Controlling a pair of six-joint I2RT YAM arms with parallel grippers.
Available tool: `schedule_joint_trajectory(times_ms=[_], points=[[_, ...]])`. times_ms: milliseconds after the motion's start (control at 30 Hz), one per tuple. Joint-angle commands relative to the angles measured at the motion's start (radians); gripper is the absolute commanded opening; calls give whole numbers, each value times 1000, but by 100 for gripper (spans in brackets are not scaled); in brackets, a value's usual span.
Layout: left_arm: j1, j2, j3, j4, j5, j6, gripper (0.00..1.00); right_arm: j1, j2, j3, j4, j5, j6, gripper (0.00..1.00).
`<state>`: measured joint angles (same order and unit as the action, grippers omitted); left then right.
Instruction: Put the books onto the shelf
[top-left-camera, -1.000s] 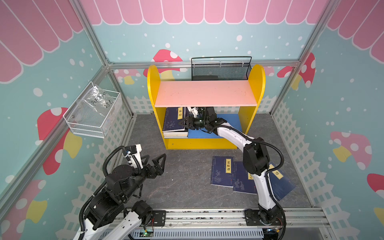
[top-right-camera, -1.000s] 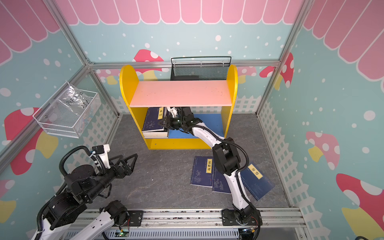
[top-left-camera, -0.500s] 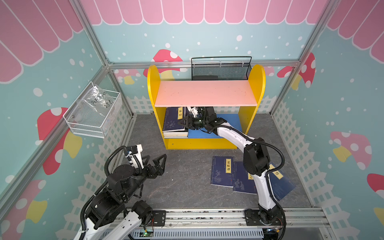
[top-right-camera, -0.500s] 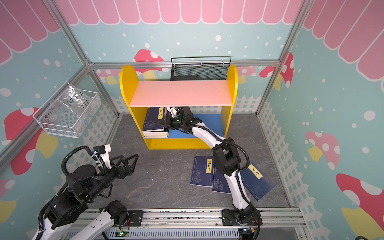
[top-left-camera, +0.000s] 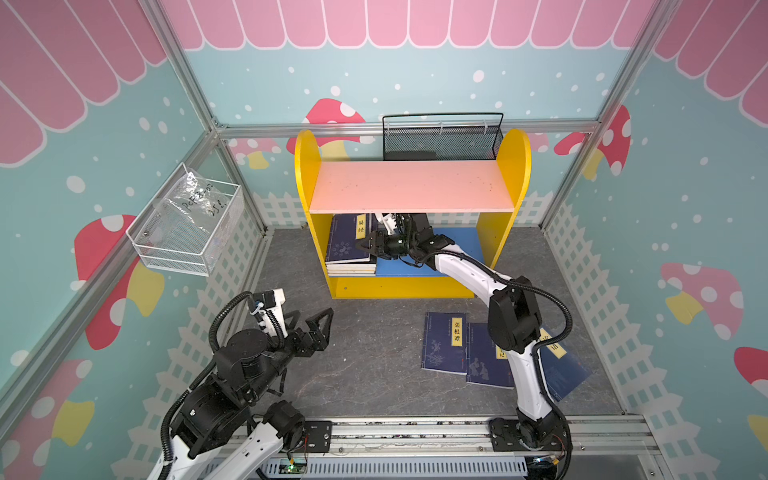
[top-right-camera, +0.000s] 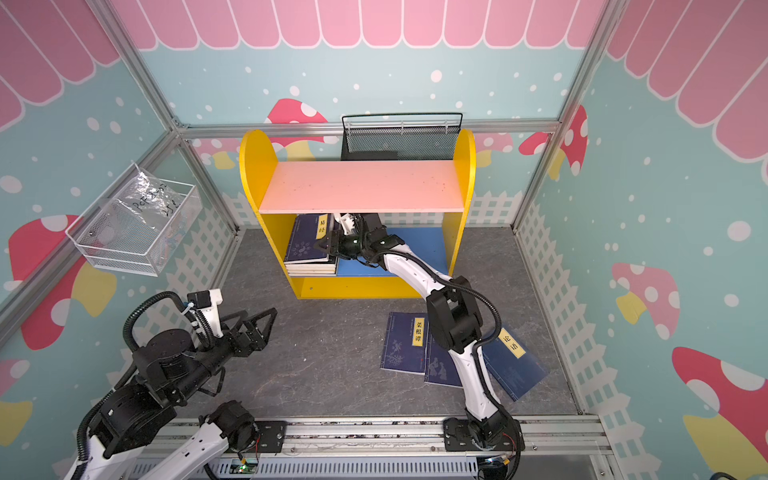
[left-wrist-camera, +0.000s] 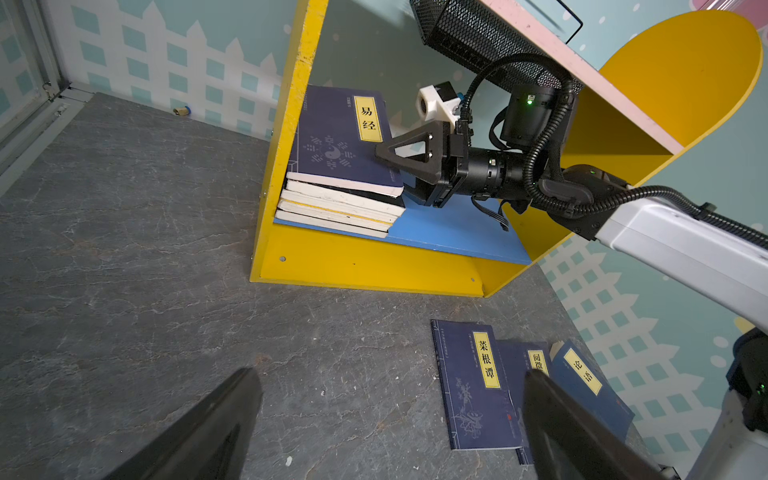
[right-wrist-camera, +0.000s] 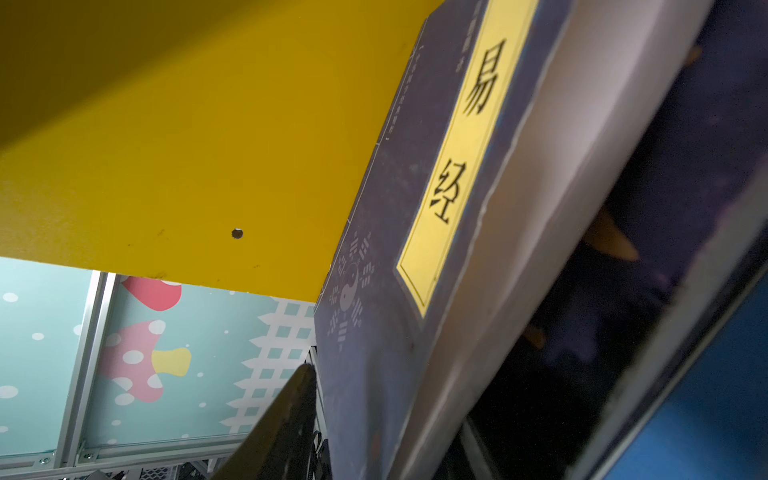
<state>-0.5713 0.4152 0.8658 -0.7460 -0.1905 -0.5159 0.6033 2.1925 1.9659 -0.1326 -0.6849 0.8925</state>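
Now right jaws half-parted astride top navy book (left-wrist-camera: 332, 137); left jaws wide.

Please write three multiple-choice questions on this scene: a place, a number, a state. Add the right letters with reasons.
1. The stack of thin paperback books lies on: A. the pink upper board; B. the shelf's blue lower board; C. the white wire basket.
2. Navy yellow-labelled paperbacks on the grey floor: A. one; B. five; C. three.
3. The black left gripper is: A. open, empty; B. shut on a book; C. hidden.
Key: 1 B, it sits at that board's left end; 2 C, both top views show three; 3 A, its fingers stand wide apart.
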Motion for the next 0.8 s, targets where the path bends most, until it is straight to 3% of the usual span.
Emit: schedule_joint_trajectory(times_ms=[0,433,767], points=[[4,1,-7,5,-1,7,99,6,-118,46,0,97,-71,51],[4,-3,2,0,-8,4,99,7,-212,30,-32,171,-146,61],[4,26,7,6,-4,7,100,6,-407,-141,-21,275,-194,62]])
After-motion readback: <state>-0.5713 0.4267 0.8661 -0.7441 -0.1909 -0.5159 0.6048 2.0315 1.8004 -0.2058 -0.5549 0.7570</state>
